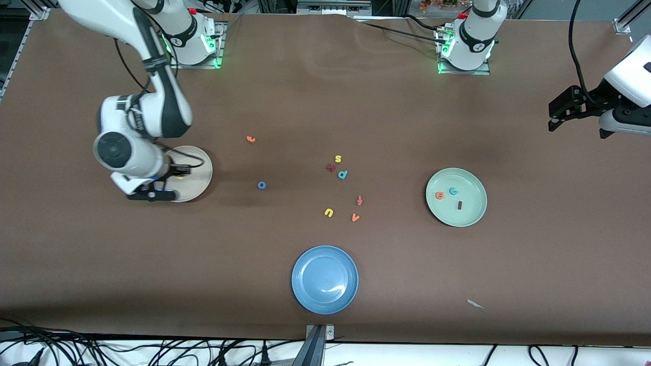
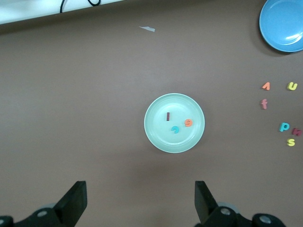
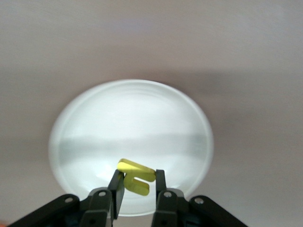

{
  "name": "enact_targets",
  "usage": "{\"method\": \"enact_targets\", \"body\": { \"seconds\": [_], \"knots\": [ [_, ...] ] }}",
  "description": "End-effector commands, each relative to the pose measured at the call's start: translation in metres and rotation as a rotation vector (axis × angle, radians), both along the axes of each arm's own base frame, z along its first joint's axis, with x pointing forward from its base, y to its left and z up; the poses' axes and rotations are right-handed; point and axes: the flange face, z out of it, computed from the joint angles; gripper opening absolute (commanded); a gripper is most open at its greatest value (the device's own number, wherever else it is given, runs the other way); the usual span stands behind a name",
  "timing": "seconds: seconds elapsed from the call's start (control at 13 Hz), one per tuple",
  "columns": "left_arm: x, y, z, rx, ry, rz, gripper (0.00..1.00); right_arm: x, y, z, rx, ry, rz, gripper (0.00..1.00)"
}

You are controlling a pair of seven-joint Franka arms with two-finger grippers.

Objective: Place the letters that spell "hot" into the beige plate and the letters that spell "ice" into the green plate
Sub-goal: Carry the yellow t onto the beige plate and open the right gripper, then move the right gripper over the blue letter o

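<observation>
Three foam letters (image 1: 450,197) dot smooth green plate (image 1: 473,213).

No readable labels or brands

— Where is the yellow h (image 3: 136,177) sitting?

— My right tool (image 3: 137,187) is pinching it over the beige plate (image 1: 202,175), which is lying round and shallow at the right arm's end of the tabletop.

— And the rest of "hot"?

— The blue o (image 1: 261,185) is lying flat on the tabletop near the beige plate; the orange t (image 1: 250,139) is lying farther from the front camera.

— The green plate (image 1: 473,216)?

— It is holding the orange e (image 1: 440,195), the teal c (image 1: 453,191) and the dark red i (image 1: 460,205), all lying flat and apart.
</observation>
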Motion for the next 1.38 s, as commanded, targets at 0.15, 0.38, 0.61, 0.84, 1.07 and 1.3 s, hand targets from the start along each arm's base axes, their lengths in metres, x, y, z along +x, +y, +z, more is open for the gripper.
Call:
{"method": "enact_targets", "body": {
  "seconds": [0.15,0.38,0.61,0.84,1.07,1.3],
  "knots": [
    [-0.001,0.011,0.001,-0.044,0.013,0.005,1.00,-0.013,-0.044,-0.050,0.007,0.026,0.060,0.32],
    [-0.001,0.010,-0.005,-0.042,0.039,0.002,1.00,-0.012,-0.040,-0.048,0.023,0.023,0.039,0.99],
    [-0.002,0.010,-0.002,-0.043,0.033,0.003,1.00,-0.002,-0.009,-0.020,0.056,0.000,0.030,0.99],
    [-0.001,0.000,-0.007,-0.035,0.045,-0.014,1.00,0.020,0.058,0.020,0.099,-0.060,-0.037,0.99],
    [0.001,-0.002,-0.015,-0.034,0.071,-0.019,1.00,0.016,0.124,0.021,0.100,-0.094,-0.176,0.99],
    [0.001,-0.007,-0.023,-0.031,0.105,-0.029,1.00,0.006,0.179,-0.005,0.102,-0.130,-0.280,0.99]
  ]
}}
